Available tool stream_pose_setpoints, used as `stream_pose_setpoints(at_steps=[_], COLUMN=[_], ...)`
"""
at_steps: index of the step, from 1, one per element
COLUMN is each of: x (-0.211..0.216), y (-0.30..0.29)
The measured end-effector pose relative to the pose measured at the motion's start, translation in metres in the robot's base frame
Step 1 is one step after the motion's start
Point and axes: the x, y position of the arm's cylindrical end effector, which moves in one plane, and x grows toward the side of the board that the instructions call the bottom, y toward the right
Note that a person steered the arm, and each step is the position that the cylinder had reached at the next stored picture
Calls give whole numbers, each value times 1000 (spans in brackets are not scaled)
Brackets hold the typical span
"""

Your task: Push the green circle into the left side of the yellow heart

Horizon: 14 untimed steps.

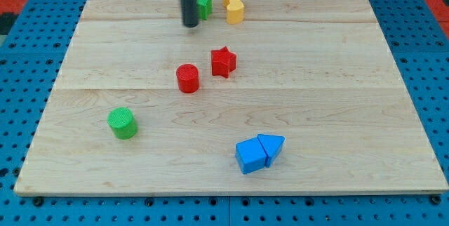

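Blue pegboard framed the wooden board (337, 57). My tip (190, 25), a bare rod holding nothing, stood just left of a green block (204, 5). The green circle (123, 123) lay well below-left of it. The yellow heart (235, 10), right of that green block, was the likelier of two yellow blocks; a slanted push could drive the circle into the red cylinder (187, 78).

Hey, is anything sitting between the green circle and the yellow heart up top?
Yes. The red circle and red star sit near the straight line from the green circle to the yellow heart. My tip is at the view's top, beside a green block, far from the circle.
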Motion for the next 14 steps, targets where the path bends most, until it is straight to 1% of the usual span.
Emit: stream_pose_setpoints(at_steps=[1, 2, 3, 4, 5, 6, 7, 8, 9, 11, 12, 13, 14], x=[74, 162, 224, 241, 262, 301, 279, 231, 194, 284, 271, 232, 185], y=[-47, -49, -70, -131, -169, -105, -80, -101, -99, -89, -41, -47, -67])
